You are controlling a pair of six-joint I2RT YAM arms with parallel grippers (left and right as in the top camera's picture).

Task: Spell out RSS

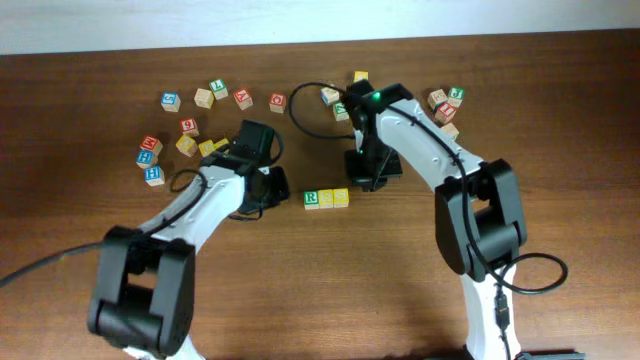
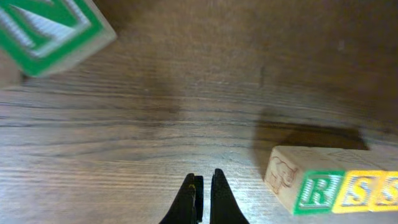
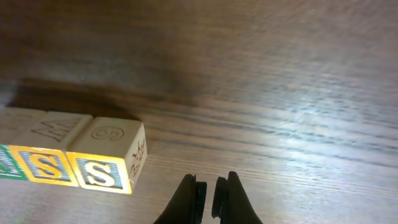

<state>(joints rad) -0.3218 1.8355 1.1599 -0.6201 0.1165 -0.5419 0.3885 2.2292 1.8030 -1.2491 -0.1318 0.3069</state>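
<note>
Leftmost, a green-faced wooden cube (image 2: 43, 31) is cropped, its letter unreadable. The left gripper (image 2: 204, 182), black fingers pressed together on nothing, sits just left of the row: a square green-faced wooden R cube (image 1: 311, 199) touching two yellow-faced wooden S cubes (image 1: 334, 198) on the grained brown table (image 1: 330, 285). Beyond the row's right end, the right gripper (image 3: 209, 182) is likewise closed, empty.

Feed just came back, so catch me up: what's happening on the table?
The green R cube and two yellow S cubes sit touching in a row, reading RSS. The arms flank the row: the left gripper and right gripper are shut, holding nothing. Other lettered cubes lie scattered behind.
</note>
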